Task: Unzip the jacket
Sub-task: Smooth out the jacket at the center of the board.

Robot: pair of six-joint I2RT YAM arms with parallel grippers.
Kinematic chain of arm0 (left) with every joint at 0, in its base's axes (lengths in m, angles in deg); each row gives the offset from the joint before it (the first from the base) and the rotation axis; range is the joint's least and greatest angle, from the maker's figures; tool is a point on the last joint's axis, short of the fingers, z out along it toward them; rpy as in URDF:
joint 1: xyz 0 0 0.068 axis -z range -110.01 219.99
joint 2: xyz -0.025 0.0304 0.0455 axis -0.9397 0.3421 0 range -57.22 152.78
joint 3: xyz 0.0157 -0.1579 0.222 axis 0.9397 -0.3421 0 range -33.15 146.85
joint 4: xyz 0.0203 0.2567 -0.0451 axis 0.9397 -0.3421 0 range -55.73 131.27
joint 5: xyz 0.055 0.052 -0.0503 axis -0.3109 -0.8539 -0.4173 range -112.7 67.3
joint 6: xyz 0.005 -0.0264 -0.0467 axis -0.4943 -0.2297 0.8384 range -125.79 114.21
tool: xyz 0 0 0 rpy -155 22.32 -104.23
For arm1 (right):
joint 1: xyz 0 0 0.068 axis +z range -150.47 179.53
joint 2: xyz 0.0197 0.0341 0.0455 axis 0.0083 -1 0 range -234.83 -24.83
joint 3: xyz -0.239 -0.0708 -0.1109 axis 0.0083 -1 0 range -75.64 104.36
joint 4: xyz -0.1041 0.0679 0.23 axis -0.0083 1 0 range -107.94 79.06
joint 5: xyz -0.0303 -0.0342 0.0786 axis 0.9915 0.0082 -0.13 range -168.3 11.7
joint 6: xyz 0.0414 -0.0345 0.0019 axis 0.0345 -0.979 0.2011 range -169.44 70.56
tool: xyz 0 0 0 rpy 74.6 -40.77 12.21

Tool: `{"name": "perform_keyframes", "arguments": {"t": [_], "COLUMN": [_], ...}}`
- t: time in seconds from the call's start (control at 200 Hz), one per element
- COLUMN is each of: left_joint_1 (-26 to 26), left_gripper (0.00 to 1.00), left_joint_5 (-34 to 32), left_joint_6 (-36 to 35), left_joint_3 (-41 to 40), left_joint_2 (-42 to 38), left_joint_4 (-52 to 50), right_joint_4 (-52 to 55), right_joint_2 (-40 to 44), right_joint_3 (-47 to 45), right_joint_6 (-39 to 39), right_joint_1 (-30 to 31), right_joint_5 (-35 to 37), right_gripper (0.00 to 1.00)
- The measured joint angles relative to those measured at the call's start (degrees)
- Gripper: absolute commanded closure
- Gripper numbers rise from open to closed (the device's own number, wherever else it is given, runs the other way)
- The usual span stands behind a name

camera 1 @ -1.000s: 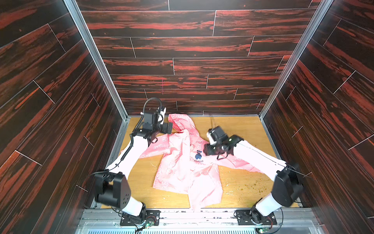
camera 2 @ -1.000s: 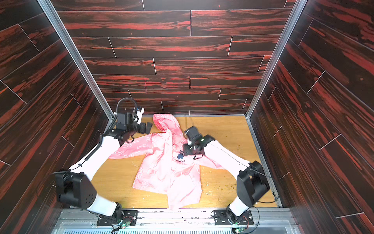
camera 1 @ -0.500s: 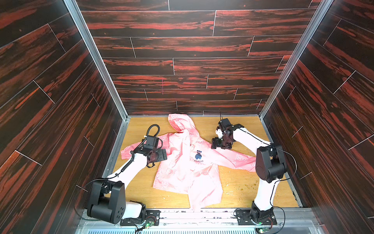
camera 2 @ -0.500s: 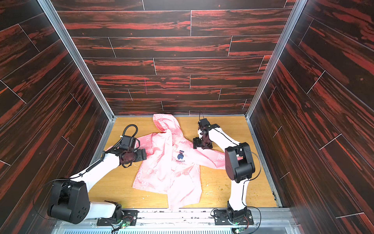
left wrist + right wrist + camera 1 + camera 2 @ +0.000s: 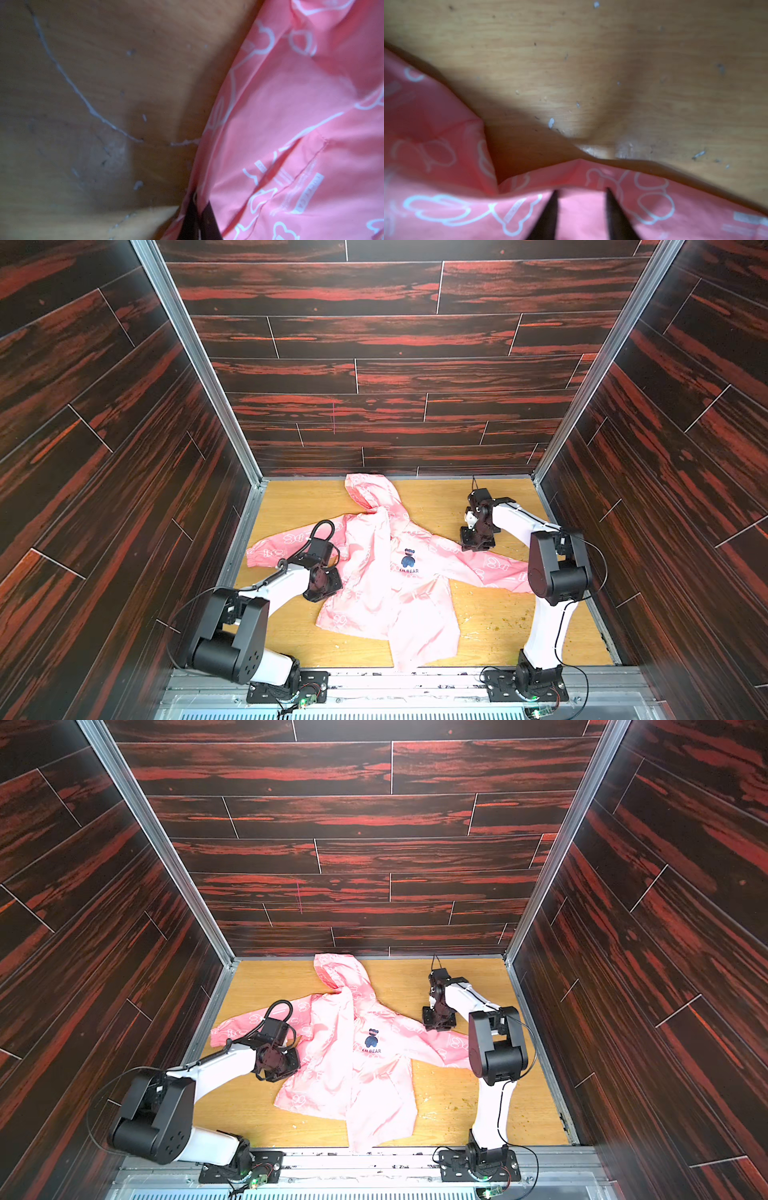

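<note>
Left claw (image 5: 330,587) is lowered to the side edge of the jacket (image 5: 386,597), just below the sleeve (image 5: 286,541) that reaches toward the table's left edge. Its jaws are closed tight, and the left wrist view shows a fold of the pink edge pinched between the dark fingers (image 5: 207,221). Right claw (image 5: 478,543) points down at the far edge of the other sleeve (image 5: 490,568), about midway between shoulder and cuff. Its jaws stand apart and hold nothing. The fingertips (image 5: 612,205) are on or just over the fabric; which of the two cannot be told.

Jacket: spread front-up across the middle of the table (image 5: 494,605), with the hood (image 5: 370,493) toward the far edge, the hem at the near edge and the sleeves out to either side. Dark bear logo (image 5: 409,561) marks the chest. Whether the front zipper is done up cannot be told. Pale specks (image 5: 494,628) lie on the bare wood between the hem and the right edge. Thin white curved scratch (image 5: 83,97) shows on the wood beside the pinched edge.
</note>
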Motion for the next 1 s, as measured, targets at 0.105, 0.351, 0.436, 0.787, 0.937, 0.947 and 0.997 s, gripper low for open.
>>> {"name": "perform_keyframes", "arguments": {"t": [0.105, 0.351, 0.436, 0.787, 0.937, 0.947, 0.997], "left_joint_1": [1.49, 1.79, 1.79, 2.23, 2.73, 2.75, 2.84], "left_gripper": [1.0, 1.0, 0.72, 0.53, 0.53, 0.53, 0.53], "left_joint_5": [-1.42, -3.8, -4.7, -6.45, -6.78, -6.78, -6.75], "left_joint_6": [2.38, 6.8, 7.39, 6.99, 6.25, 6.21, 6.03], "left_joint_3": [-2.21, -3.34, -3.32, 2.54, 3.13, 3.13, 3.1], "left_joint_2": [-3.67, -9.57, -11.23, -12.92, -16.33, -16.65, -18.34], "left_joint_4": [-2.19, -8.72, -10.69, -16.63, -15.65, -15.52, -14.34], "right_joint_4": [-0.28, -0.31, -0.79, 2.16, 4.39, 4.37, 4.28], "right_joint_2": [0.07, 0.07, -0.02, -1.99, 1.31, 1.62, 2.84], "right_joint_3": [0.31, 5.51, 6.23, 4.83, 2.23, 2.05, 1.55], "right_joint_6": [-2.75, -8.24, -10.8, -13.92, -12.9, -12.94, -13.07], "right_joint_1": [-0.33, 0.31, 0.96, 4.31, 1.86, 1.73, 1.44], "right_joint_5": [-6.27, -15.63, -15.78, -4.39, -1.57, -1.55, -2.56], "right_gripper": [0.01, 0.01, 0.02, 0.07, 0.05, 0.05, 0.05]}}
